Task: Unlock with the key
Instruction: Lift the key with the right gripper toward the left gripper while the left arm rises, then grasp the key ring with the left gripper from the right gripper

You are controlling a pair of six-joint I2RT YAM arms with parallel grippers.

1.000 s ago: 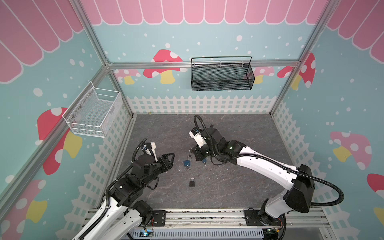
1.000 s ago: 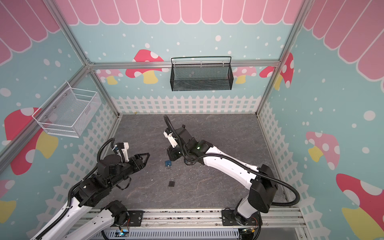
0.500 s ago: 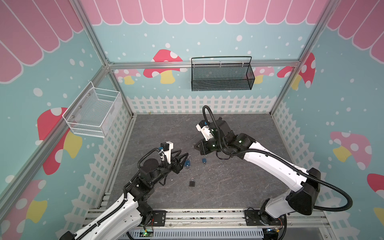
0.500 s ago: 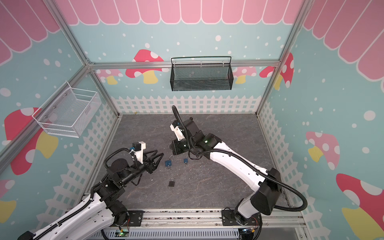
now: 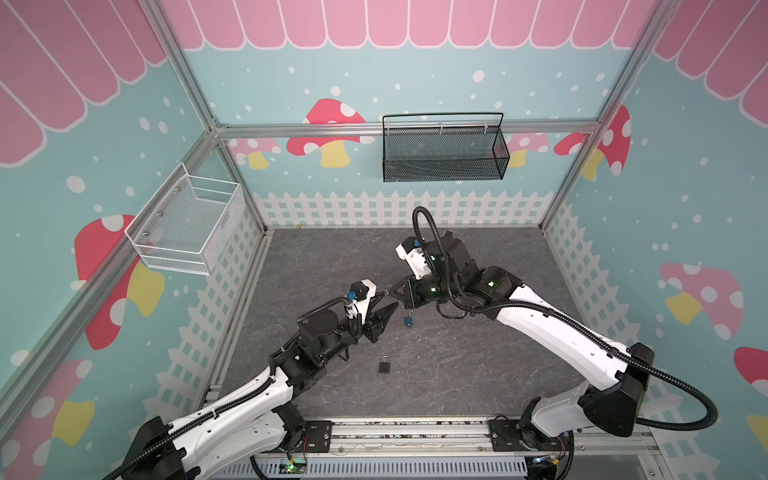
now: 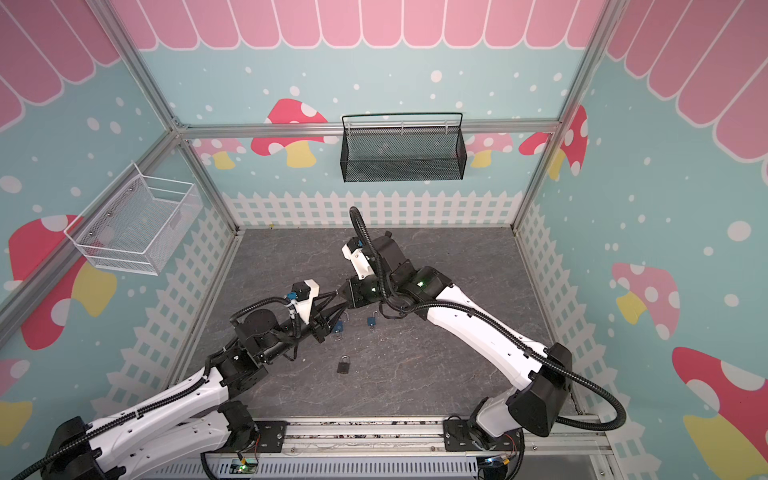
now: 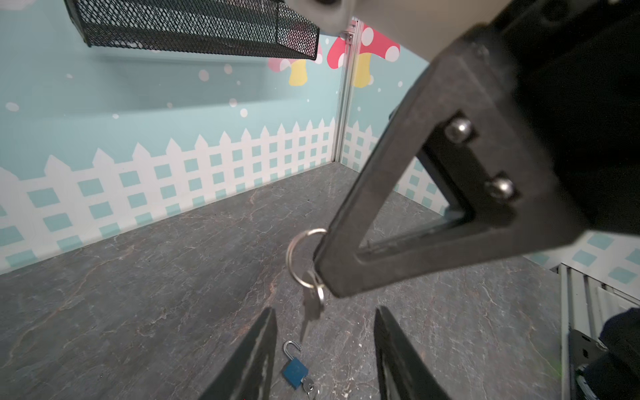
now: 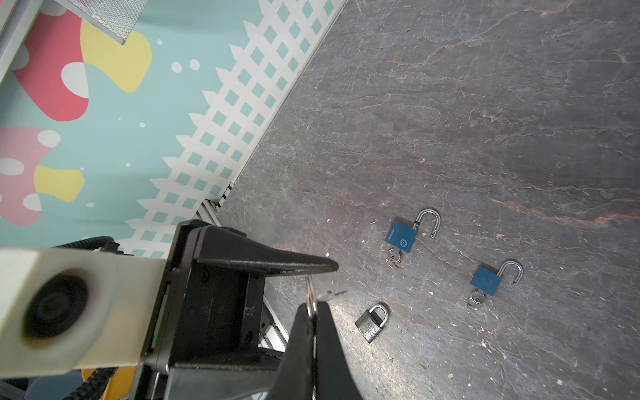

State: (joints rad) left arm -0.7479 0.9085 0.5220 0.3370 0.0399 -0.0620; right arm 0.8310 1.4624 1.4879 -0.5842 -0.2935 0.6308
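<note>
Handover staged at scene's centre
The key ring is pinched in the closed right gripper, seemingly so the key dangles between the half-open, empty jaws of the left gripper.

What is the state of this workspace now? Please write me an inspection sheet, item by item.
Surface: dark stone-pattern mat, few small specks.
Job's things: key hangs on key ring; grey padlock shut, on the mat; two blue padlocks, shackles open, keys inserted.
Clutter: nothing seen.
Grippers: right gripper shut on key ring; left gripper, fingers open, facing the key.
Cables: black conduit arches over the right wrist.
Surroundings: black mesh basket on back wall; white wire basket on left wall.
</note>
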